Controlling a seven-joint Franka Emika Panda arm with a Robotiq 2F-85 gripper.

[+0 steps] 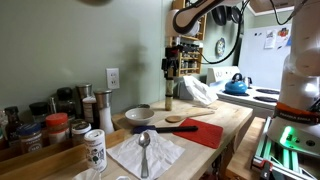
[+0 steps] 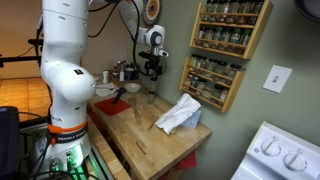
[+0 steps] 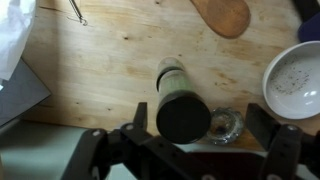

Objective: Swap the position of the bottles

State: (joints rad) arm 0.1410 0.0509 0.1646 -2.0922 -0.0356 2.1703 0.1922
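The gripper (image 3: 200,125) is released, its jaws spread wide and straddling a slim upright bottle with a dark brown top and a paler tan body (image 3: 178,95), which stands on the pale wooden desk (image 3: 100,70) directly beneath it. In an exterior view the gripper (image 1: 172,66) hangs just above that bottle (image 1: 168,98) without touching it. This looks like lining up for a top-down grasp, with the wide spread leaving room to clear the cap. A small round glassy thing (image 3: 226,126) sits just beside the bottle, well below the jaws. I cannot tell whether it is the other bottle, but it is too low to be caught on closing. A white speckled ceramic bowl (image 3: 295,80) lies off to one side, well clear.
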